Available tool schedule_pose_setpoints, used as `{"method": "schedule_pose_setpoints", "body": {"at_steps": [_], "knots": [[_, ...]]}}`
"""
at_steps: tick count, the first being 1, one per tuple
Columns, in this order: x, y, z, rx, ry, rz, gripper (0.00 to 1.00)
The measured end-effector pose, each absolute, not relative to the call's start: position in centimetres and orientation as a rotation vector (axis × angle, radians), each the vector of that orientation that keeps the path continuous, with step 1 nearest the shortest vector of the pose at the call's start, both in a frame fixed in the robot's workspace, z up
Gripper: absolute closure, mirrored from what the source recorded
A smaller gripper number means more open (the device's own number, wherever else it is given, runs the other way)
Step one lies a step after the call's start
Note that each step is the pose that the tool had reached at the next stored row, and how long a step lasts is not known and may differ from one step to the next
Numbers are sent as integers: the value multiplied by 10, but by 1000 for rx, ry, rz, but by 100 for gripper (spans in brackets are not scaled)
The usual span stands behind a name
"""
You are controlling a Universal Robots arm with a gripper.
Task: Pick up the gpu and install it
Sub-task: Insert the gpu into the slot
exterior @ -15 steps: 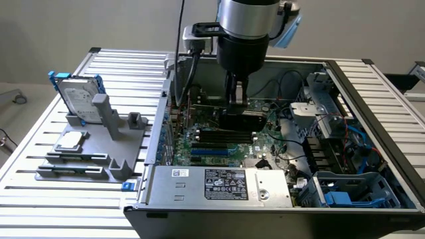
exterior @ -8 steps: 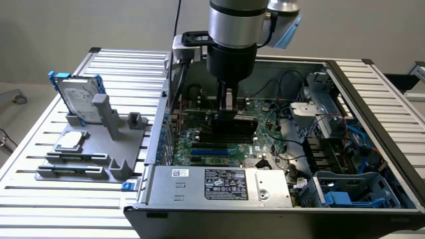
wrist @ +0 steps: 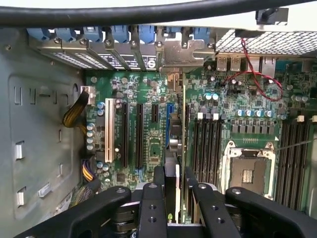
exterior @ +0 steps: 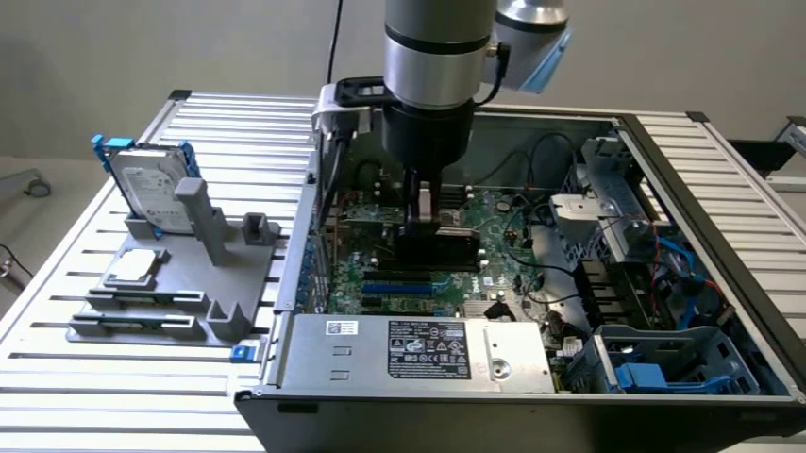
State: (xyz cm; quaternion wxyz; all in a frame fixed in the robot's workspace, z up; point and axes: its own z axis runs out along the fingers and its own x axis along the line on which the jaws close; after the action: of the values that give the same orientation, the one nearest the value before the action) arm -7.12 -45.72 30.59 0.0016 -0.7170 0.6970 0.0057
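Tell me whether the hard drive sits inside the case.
No, the hard drive stands upright on the grey stand outside the case, at the exterior view's left.

Inside the open case (exterior: 700, 236) you get little room: the gripper (exterior: 426, 231), clamped on the gpu (exterior: 451, 253), fills the centre of the exterior frame. The power supply (exterior: 416, 347) walls off the lower centre, while the drive cage (exterior: 613, 193) and loose cables (exterior: 554, 274) crowd the right. The case's slotted wall (exterior: 310, 236) hems the left. Free passage lies over the bare slatted table (exterior: 113, 396) at lower left, short of the grey fixture (exterior: 164, 283) and its upright hard drive (exterior: 149, 184).
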Motion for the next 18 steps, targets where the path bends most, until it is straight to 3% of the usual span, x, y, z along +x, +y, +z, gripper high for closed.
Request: {"method": "schedule_pose_setpoints", "body": {"at_steps": [18], "knots": [[-78,-457,275,-2249,2182,11,73]]}}
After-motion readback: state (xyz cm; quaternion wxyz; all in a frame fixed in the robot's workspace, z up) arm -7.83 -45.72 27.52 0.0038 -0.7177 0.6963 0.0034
